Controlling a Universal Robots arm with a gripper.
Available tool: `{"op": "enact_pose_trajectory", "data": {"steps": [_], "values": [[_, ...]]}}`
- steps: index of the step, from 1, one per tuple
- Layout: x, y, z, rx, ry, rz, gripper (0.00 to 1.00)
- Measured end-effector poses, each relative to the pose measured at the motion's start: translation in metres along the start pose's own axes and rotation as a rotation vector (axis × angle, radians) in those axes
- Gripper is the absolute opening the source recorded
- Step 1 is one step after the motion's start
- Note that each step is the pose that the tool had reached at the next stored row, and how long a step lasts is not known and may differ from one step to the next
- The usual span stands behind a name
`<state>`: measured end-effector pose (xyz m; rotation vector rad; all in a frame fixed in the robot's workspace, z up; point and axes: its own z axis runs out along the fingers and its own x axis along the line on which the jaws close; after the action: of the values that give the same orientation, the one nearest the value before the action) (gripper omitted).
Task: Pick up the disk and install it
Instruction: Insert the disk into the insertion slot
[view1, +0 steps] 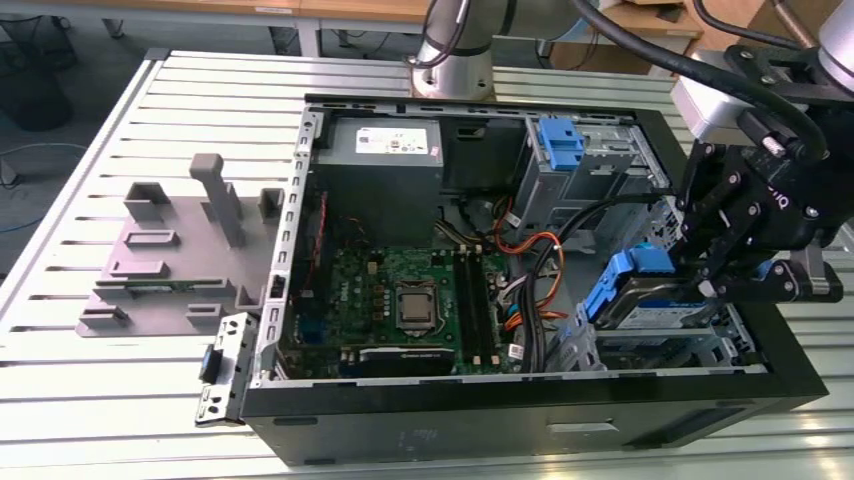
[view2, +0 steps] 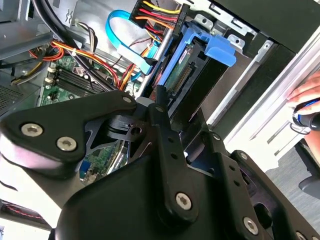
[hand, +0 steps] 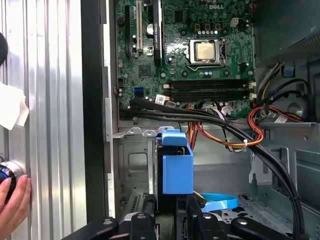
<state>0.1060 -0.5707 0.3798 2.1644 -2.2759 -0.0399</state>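
The disk, a silver drive in a blue plastic carrier, stands tilted on edge over the metal drive cage in the open computer case, on the exterior view's right. My gripper is shut on the disk from that side. In the first wrist view the blue carrier rises from between my fingers above the cage floor. In the second wrist view the disk shows its connector edge and blue tab just past one black finger.
Inside the case are the motherboard, a grey power-supply box, a bare blue bracket and loose black, orange and blue cables close to the cage. A grey fixture sits on the slatted table. A person's hand rests beside the case.
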Motion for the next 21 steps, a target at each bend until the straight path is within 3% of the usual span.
{"op": "enact_pose_trajectory", "data": {"steps": [7, 8, 19, 21], "values": [[0.0000, 0.0000, 0.0001, 0.0000, 0.0001, 0.000, 0.36], [0.0000, 0.0000, 0.0001, 0.0000, 0.0000, 0.000, 0.42], [0.0001, 0.0004, 0.0040, 0.0045, -0.0030, 0.000, 0.42], [0.0001, 0.0004, 0.0064, 0.0030, -0.0454, -0.001, 0.42]]}}
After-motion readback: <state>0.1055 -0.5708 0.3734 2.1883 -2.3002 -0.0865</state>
